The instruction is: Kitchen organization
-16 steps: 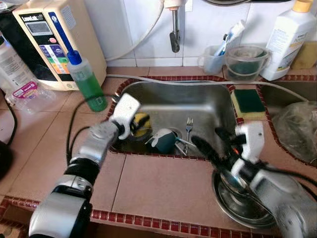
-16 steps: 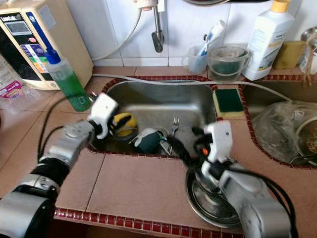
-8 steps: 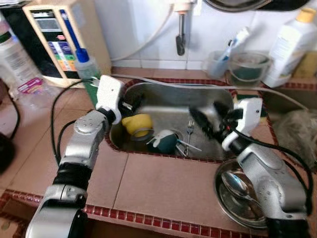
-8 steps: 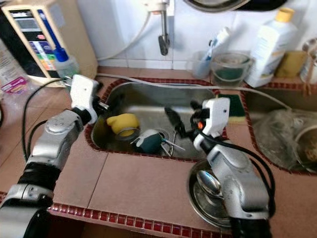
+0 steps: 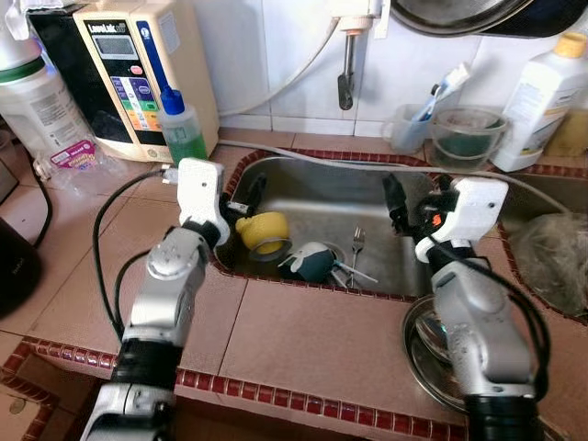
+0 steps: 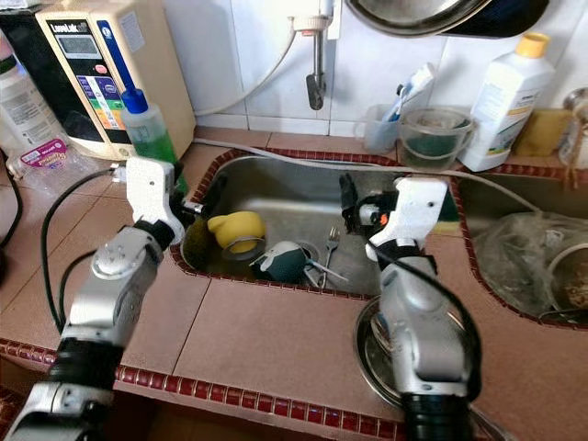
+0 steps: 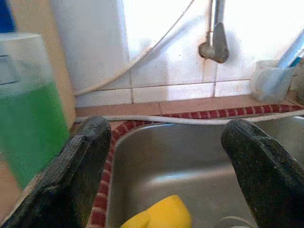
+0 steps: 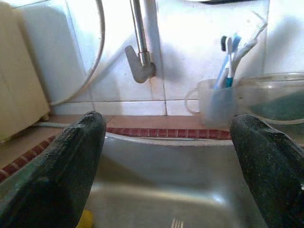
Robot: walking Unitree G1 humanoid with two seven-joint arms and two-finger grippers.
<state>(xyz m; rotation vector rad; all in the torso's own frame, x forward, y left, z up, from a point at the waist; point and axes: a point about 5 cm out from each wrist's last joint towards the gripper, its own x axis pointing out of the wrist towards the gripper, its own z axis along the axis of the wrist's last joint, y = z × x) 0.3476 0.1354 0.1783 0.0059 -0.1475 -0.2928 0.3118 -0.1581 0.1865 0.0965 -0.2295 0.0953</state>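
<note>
A steel sink (image 5: pixel 317 188) holds a yellow cup (image 5: pixel 262 231), a teal cup (image 5: pixel 308 262) lying on its side and a fork (image 5: pixel 356 243). My left gripper (image 5: pixel 246 195) hovers at the sink's left rim just above the yellow cup (image 7: pixel 159 216), open and empty. Over the right side of the basin my right gripper (image 5: pixel 397 204) is also open, holding nothing and pointing toward the tap (image 8: pixel 140 61). On the counter by my right forearm sits a steel dish (image 5: pixel 427 363) with a spoon in it.
A green soap bottle (image 5: pixel 184 133) and a water purifier (image 5: pixel 138 73) stand behind the left rim. A white hose (image 5: pixel 367 163) runs along the sink's back edge. A toothbrush cup (image 5: pixel 409 124), glass bowl (image 5: pixel 469 133), white bottle (image 5: pixel 547 87) and plastic bag (image 5: pixel 551 248) crowd the right.
The right gripper rose from beside the steel dish to above the sink's right side. The left gripper lifted from the basin to its left rim. The camera view shifted too.
</note>
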